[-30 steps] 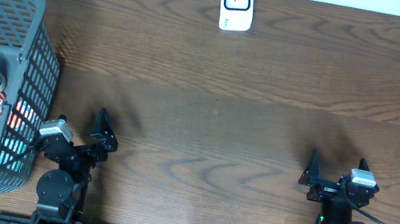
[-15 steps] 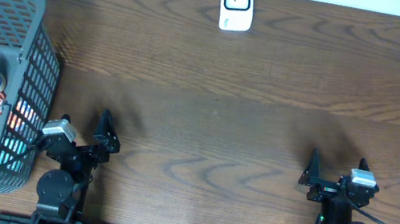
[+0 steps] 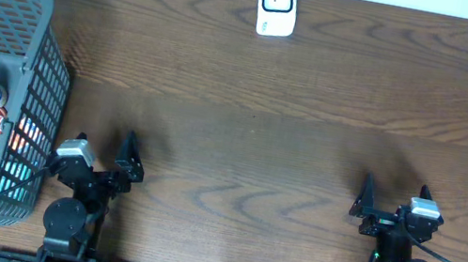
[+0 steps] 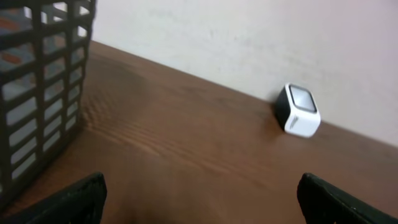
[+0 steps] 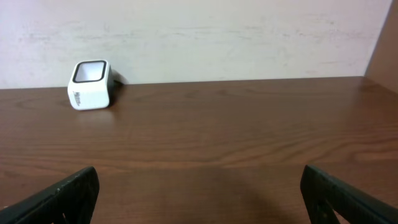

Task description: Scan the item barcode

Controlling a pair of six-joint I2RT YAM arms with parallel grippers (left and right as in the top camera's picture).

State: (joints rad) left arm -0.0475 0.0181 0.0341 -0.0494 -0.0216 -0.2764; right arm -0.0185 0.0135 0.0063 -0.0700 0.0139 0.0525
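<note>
The left gripper (image 4: 202, 198) held its jaws wide apart above the worktop (image 4: 186, 149). A mesh basket (image 4: 37, 81) stood left; a white scanner (image 4: 298, 111) sat near the wall (image 4: 249, 37).

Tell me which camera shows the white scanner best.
Right wrist: the scanner is sharp, side and dark window both visible. Overhead shows only its top, small; left wrist shows it blurred.

Dark wood table (image 3: 313, 116) w/ grey mesh basket (image 3: 45, 109) at left edge, white scanner (image 3: 275, 5) at far edge.
</note>
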